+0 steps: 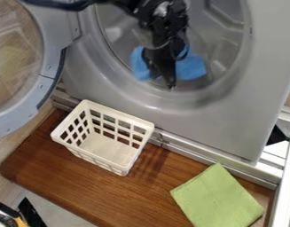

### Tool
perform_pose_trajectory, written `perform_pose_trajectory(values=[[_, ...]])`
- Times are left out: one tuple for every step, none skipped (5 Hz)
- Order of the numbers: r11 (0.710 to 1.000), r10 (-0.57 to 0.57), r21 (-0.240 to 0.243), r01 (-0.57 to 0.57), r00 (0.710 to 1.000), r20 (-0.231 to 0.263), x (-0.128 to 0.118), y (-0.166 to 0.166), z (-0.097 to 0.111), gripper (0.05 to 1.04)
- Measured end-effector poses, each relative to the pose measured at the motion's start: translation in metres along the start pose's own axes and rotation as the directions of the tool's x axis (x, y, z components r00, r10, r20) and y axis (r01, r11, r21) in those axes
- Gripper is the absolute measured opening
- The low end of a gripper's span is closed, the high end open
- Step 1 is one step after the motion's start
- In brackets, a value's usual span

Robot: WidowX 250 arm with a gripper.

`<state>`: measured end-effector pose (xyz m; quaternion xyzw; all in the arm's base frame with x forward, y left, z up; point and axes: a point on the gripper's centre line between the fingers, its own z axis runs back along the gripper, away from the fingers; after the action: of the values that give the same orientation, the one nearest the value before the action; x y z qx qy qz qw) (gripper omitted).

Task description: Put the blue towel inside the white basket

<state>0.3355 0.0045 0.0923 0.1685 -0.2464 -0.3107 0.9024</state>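
My gripper (165, 82) hangs pointing down in front of the washing machine's round opening, in the upper middle of the camera view. Behind and to both sides of it lies the blue towel (190, 68), inside the lower part of the drum opening, partly hidden by the gripper. Whether the gripper holds the towel cannot be told. Down and to the left, the white basket (100, 158) stands upright on the brown wooden surface, with nothing in it.
The open round door (47, 75) of the washing machine (230, 119) takes up the upper left. A folded green cloth (217, 199) lies on the wooden board (105, 195) at the lower right. Metal rails run between board and machine.
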Motion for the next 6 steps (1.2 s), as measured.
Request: perform_pose_trajectory(values=[[0.997, 0.081, 0.009, -0.081, 0.997, -0.015, -0.035, -0.012, 0.024, 0.095], [0.986, 0.17, 0.009, -0.169, 0.984, -0.053, -0.072, -0.023, 0.035, 0.095], [0.972, 0.233, -0.015, -0.235, 0.967, -0.101, -0.098, -0.025, 0.026, 0.095], [0.965, 0.25, -0.046, -0.259, 0.957, -0.145, -0.121, -0.02, 0.006, 0.095], [0.969, 0.219, -0.08, -0.235, 0.96, -0.172, -0.13, -0.017, -0.014, 0.095], [0.979, 0.15, -0.112, -0.172, 0.972, -0.181, -0.127, -0.011, -0.034, 0.095]])
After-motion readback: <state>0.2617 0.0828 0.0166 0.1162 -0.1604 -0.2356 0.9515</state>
